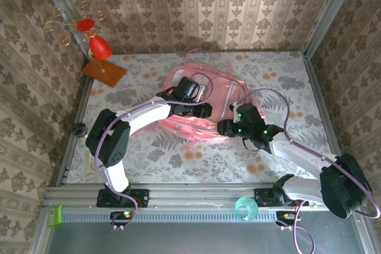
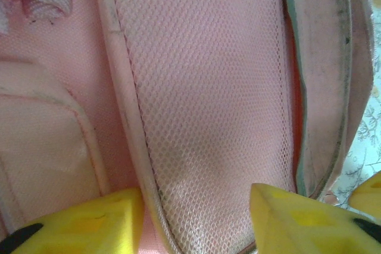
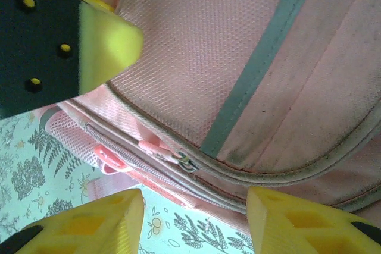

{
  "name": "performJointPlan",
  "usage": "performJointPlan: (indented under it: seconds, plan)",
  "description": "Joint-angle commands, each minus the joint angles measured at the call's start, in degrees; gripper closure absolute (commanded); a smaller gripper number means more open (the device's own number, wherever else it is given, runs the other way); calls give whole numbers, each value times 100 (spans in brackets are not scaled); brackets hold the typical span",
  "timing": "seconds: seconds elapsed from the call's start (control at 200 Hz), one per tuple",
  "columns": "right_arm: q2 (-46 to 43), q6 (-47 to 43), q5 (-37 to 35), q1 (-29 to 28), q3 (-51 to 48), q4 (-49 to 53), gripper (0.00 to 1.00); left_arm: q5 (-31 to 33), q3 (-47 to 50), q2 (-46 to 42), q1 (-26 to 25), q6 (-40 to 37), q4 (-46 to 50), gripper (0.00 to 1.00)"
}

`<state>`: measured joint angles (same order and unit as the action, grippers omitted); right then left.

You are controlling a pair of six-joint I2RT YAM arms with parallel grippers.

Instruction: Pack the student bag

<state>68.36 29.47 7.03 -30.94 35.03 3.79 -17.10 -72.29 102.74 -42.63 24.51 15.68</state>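
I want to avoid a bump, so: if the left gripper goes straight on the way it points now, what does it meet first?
Most likely the student bag: its pink mesh side lies directly ahead, between the open fingers of the left gripper. It looks close, though depth is hard to judge.

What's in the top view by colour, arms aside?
Pink: 1, bag
Red: 1, ornament
Brown: 1, board
Teal: 1, cup
Green: 1, clip
Total: 5
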Motion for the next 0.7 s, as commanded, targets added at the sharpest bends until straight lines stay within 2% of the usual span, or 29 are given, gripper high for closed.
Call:
performJointPlan:
  seconds: [0.0,0.215,0.42,0.565,0.695]
  plan:
    - [60,246,-176,-44,4,-325,51,-368,-4,238,16,237,-162,56]
    - [194,627,-386,-399,-31,-557,50,-384,179,247,16,388,-412,72]
    - [272,1605,-1975,-992,0,-245,47,-370,311,235,65,436,-495,86]
    - [511,2110,-2564,-1350,166,-71,46,-468,371,214,114,461,-583,100]
    - [840,2385,-2670,-1572,308,-203,45,-513,400,176,126,468,-611,100]
